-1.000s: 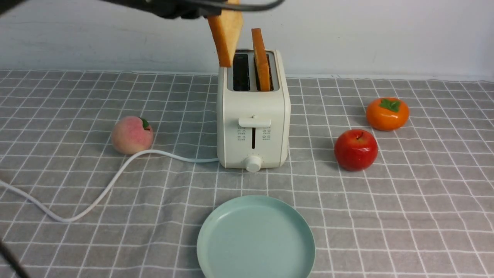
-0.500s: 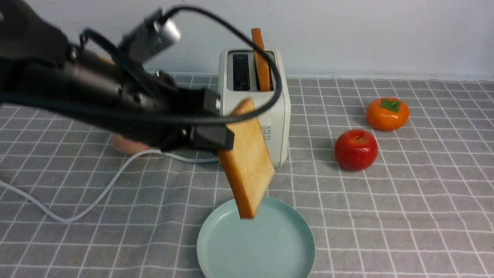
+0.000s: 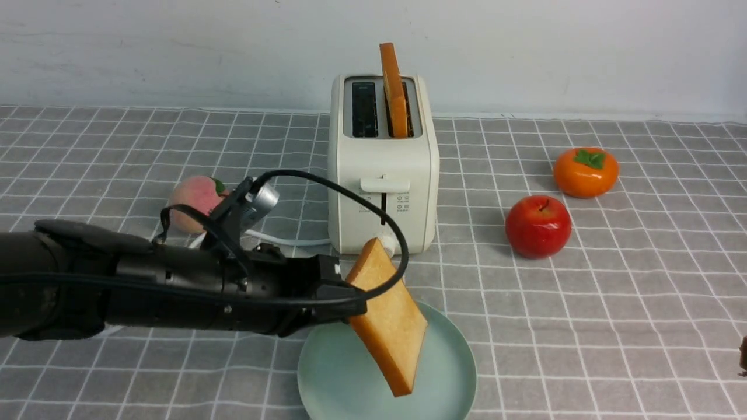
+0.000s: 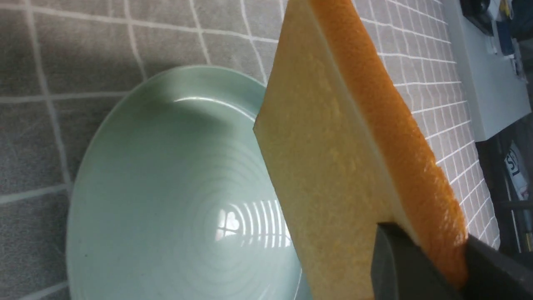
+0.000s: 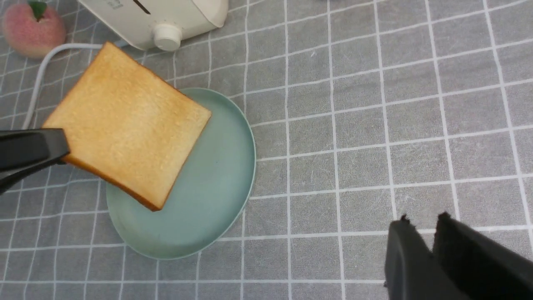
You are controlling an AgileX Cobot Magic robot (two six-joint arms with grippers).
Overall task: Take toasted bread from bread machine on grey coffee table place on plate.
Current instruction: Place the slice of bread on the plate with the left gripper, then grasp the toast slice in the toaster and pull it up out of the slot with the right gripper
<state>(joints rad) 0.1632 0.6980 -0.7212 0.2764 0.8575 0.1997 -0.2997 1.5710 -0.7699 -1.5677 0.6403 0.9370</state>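
The left arm (image 3: 146,280) lies stretched low and nearly level over the grey table (image 3: 583,326), reaching in from the left side. The left gripper (image 3: 350,297) pinches one corner of a slice of toast (image 3: 390,326), which hangs tilted over the green plate (image 3: 449,373); whether it touches, I cannot tell. Behind stands the toaster (image 3: 382,175), a second slice (image 3: 394,87) upright in its right slot. Far right, the right gripper (image 5: 420,237) hovers above the table, jaws a narrow slit apart, holding nothing

Toast (image 3: 390,318) tilted over plate (image 3: 452,373), blocks L half; R rim open; toaster (image 3: 382,169) near behind; apple (image 3: 537,226) prob. well apart.
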